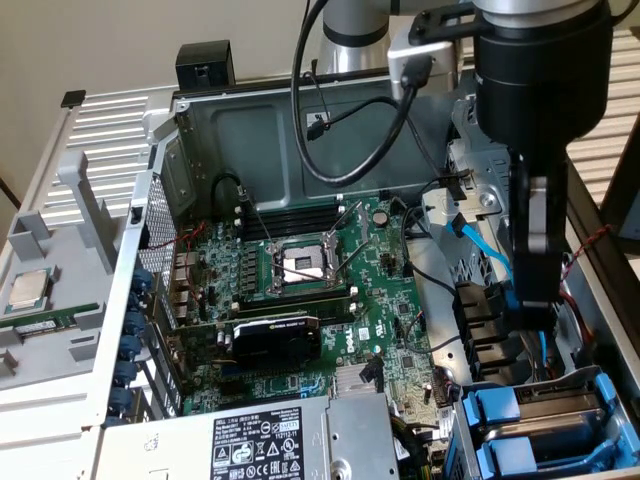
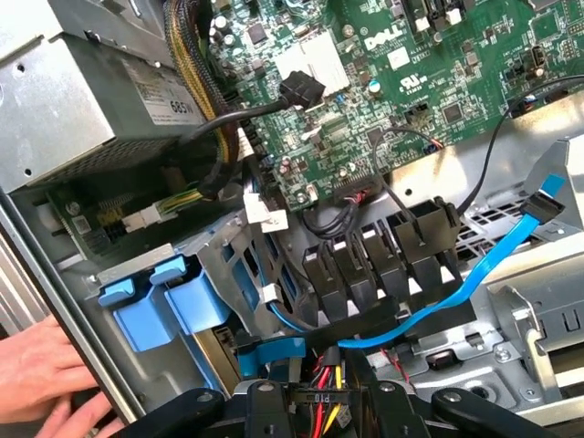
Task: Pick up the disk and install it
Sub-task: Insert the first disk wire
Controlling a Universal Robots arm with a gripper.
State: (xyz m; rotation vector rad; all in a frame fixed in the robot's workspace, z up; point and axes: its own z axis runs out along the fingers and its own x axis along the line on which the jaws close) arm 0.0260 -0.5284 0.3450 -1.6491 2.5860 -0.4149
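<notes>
My gripper hangs low inside the open computer case, at the exterior view's right, just above the drive cage. Two blue plastic carriers sit stacked in that cage, with silver metal showing behind the upper one. No white label shows, so I cannot tell whether either one is the disk. In the wrist view the two blue carrier tabs stick out of the cage, and the gripper sits right over a black power plug with red and yellow wires.
A hand rests on the case edge beside the carrier tabs. A blue data cable runs beside the cage. The motherboard holds a black graphics card and an open processor socket. The power supply sits in front. A loose processor chip lies outside.
</notes>
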